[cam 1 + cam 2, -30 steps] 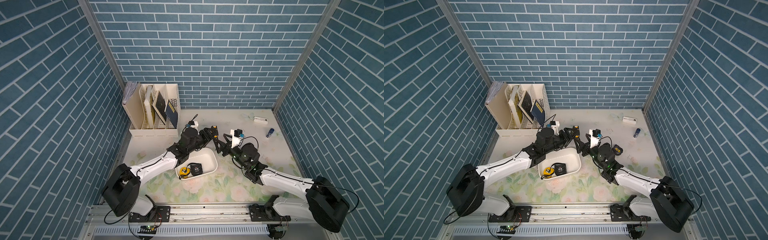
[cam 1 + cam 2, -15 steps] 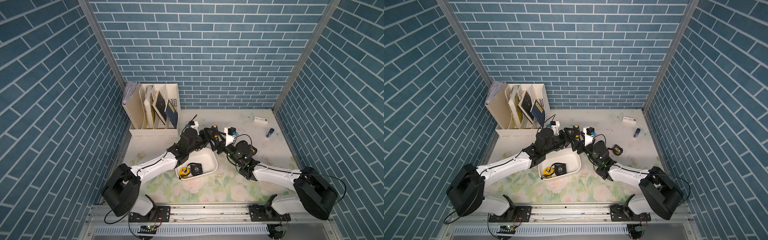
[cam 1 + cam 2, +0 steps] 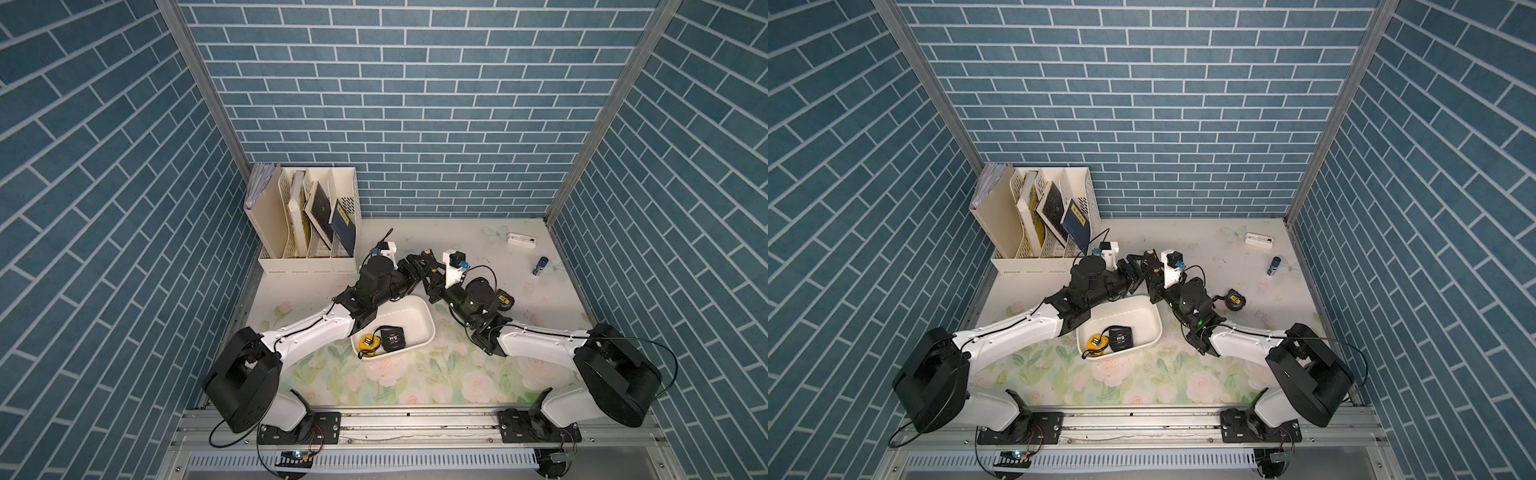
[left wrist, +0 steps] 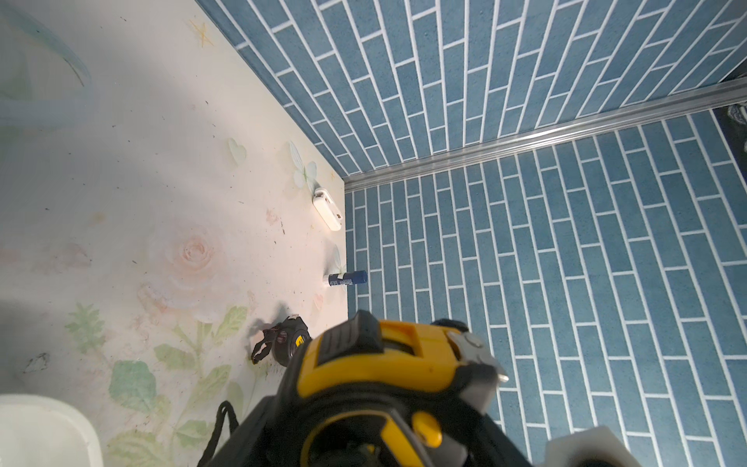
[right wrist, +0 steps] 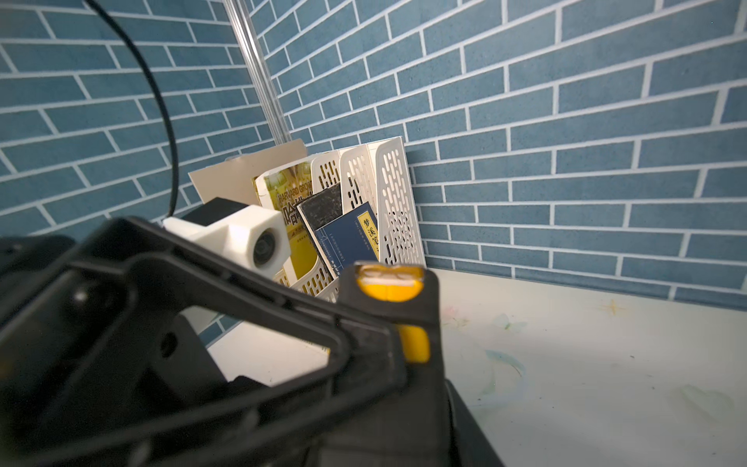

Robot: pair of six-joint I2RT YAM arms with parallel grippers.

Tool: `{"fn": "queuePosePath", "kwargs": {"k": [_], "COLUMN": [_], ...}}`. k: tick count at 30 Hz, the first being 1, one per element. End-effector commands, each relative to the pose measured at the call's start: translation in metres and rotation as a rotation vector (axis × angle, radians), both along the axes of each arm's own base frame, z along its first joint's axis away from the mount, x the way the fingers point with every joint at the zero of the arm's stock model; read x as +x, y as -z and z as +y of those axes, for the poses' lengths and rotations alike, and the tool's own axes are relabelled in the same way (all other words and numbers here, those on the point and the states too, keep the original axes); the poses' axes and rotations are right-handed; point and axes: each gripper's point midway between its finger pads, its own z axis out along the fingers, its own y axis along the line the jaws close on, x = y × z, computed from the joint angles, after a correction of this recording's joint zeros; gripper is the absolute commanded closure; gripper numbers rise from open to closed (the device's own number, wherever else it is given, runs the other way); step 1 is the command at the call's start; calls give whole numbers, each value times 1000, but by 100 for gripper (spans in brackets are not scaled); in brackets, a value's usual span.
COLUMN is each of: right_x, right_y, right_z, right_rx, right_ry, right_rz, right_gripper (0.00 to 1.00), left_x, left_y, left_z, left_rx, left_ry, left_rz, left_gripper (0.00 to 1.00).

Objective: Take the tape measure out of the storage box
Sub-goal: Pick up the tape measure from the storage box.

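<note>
Smooth, glossy white plastic forms the storage box (image 3: 415,318). The tape measure (image 4: 364,364) has a yellow-and-black plastic casing and bare metal hook. Matt printed bench (image 3: 415,382); perforated cream plastic file rack (image 3: 309,266).

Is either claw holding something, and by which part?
The left claw grips a yellow-and-black tape measure by its case. The right claw has its fingers around it; whether it grips too is unclear.

Tape measure (image 4: 376,364) aloft beyond storage box (image 3: 409,319)
</note>
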Motion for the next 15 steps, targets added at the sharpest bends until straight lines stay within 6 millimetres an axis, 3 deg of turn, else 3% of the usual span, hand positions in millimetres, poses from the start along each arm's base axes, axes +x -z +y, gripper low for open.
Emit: {"fn": "queuePosePath", "kwargs": {"k": [1,7,9,15], "right_x": [3,4,3,5], "right_y": [-17,-18,-19,-18], "right_z": [2,3,3,-14], "right_rx": [19,5,4,-30], "right_ry": [11,13,14,85], "right_rz": [-50,-58,-59,-53], "right_gripper": [75,100,100,100], "left_x": [1,2,2,5], "left_y": [-8,-8,-8,-18], "left_z": [-4,-3,-2,5], "left_rx": [-26,-27,-22,15], "left_ry": [25,24,20,-1], "left_rz": [-30,-30,-31,-84], "left_gripper": [100,100,97,57]}}
